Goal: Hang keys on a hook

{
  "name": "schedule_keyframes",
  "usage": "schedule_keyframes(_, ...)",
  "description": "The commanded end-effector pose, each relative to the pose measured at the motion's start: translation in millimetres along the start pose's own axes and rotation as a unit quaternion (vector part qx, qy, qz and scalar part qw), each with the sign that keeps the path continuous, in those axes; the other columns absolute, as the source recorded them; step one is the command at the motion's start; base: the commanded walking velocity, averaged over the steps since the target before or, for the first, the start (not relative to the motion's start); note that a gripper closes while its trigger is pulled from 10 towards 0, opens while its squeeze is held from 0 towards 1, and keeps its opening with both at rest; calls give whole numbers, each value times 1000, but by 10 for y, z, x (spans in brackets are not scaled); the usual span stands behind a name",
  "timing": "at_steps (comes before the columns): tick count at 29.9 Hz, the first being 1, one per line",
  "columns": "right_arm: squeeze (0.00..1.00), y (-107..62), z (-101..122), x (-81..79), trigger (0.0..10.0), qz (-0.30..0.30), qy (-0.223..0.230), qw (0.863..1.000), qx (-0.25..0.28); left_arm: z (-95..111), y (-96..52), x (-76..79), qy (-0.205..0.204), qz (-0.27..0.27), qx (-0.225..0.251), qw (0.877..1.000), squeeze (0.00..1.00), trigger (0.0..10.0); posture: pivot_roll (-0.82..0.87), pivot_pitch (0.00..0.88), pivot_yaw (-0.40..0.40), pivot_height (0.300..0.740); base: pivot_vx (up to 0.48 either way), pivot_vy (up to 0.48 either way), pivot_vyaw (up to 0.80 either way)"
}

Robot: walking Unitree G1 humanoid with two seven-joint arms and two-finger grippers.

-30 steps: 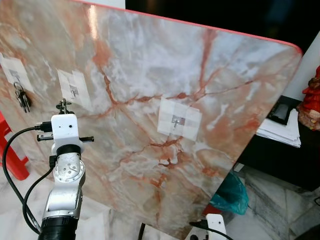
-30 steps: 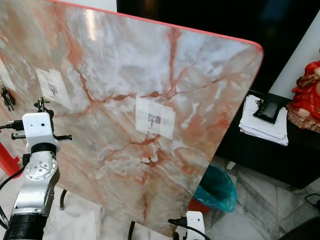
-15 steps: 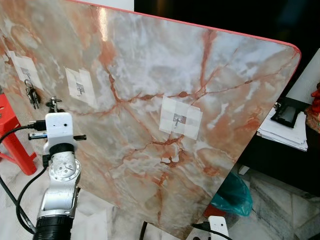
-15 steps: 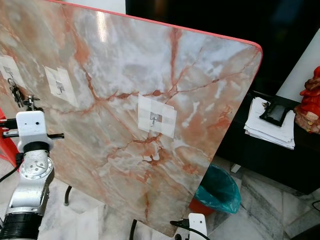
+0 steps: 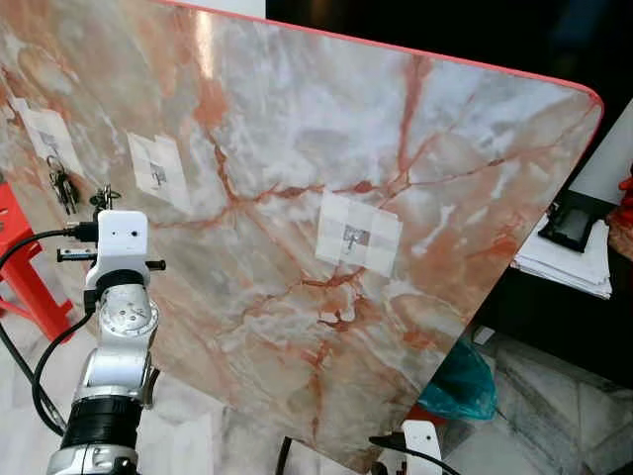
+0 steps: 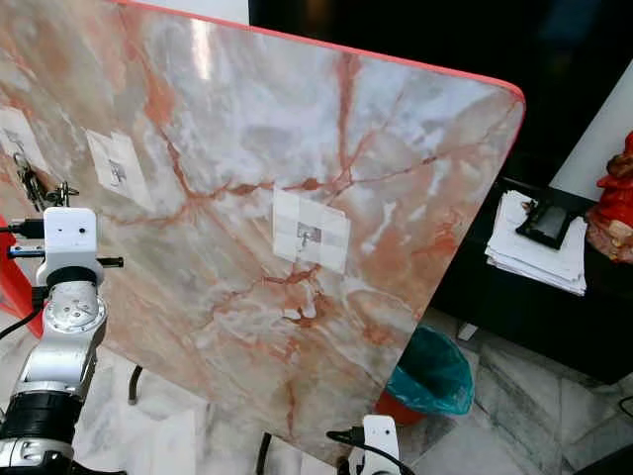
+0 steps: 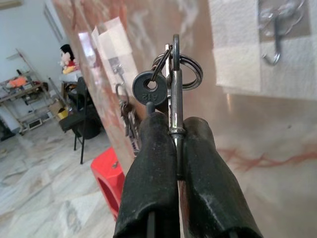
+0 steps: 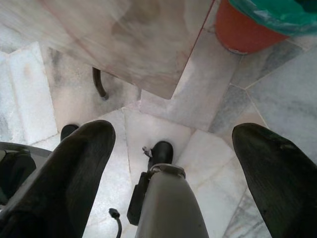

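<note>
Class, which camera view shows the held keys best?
The left wrist view: the keys sit large and sharp, pinched in the left gripper. In both eye views they are a tiny glint above that wrist.

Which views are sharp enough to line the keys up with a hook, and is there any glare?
Left wrist view: keys and left end effector sharp, hook slightly soft. Left eye view: crisp, with a bright glare streak on the marble board near its top. Right wrist view: evenly lit floor.
</note>
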State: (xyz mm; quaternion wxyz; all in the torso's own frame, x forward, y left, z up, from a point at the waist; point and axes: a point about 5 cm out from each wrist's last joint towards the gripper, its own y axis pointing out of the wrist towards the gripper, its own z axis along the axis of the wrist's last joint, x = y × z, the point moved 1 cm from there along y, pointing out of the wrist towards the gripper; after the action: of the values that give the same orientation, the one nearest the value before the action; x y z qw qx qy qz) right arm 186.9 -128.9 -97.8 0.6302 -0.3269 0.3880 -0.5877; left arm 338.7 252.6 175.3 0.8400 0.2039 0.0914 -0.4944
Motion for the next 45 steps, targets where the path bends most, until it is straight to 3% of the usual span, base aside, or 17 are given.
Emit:
schedule_keyframes(1, 0, -7, -15, 75, 10000, -6, 5, 1000, -3, 56, 25, 67, 7, -14, 13, 1000, 0, 10000, 153, 0, -112, 740, 0, 0, 0)
schedule_keyframes(4, 0, -8, -13, 90, 10000, -7, 5, 1000, -3, 65, 35, 94, 13, -21, 18, 1000, 0, 10000, 155, 0, -114, 740, 0, 0, 0)
schedule_keyframes(7, 0, -23, -26, 202, 10000, -12, 6, 1000, -4, 95, 59, 142, 13, -31, 26, 999, 0, 10000, 156, 0, -114, 740, 0, 0, 0)
schedule_keyframes(20, 0, -32, -42, 259, 10000, -13, 8, 1000, -4, 173, 21, 370, 36, -82, 52, 995, 0, 10000, 157, 0, -112, 740, 0, 0, 0)
schedule_keyframes(29, 0, -30, -3, 262, 10000, -13, 8, 1000, -1, 144, -27, 374, 40, -87, 51, 994, 0, 10000, 157, 0, -110, 740, 0, 0, 0)
schedule_keyframes(36, 0, -26, 51, 261, 10000, -11, 7, 1000, 3, -28, -212, 348, 43, -87, 30, 995, 0, 10000, 160, 0, -112, 740, 0, 0, 0)
schedule_keyframes(45, 0, -41, 17, 342, 10000, -13, 6, 1000, 1, -60, -290, 306, 46, -80, 28, 995, 0, 10000, 164, 0, -116, 740, 0, 0, 0)
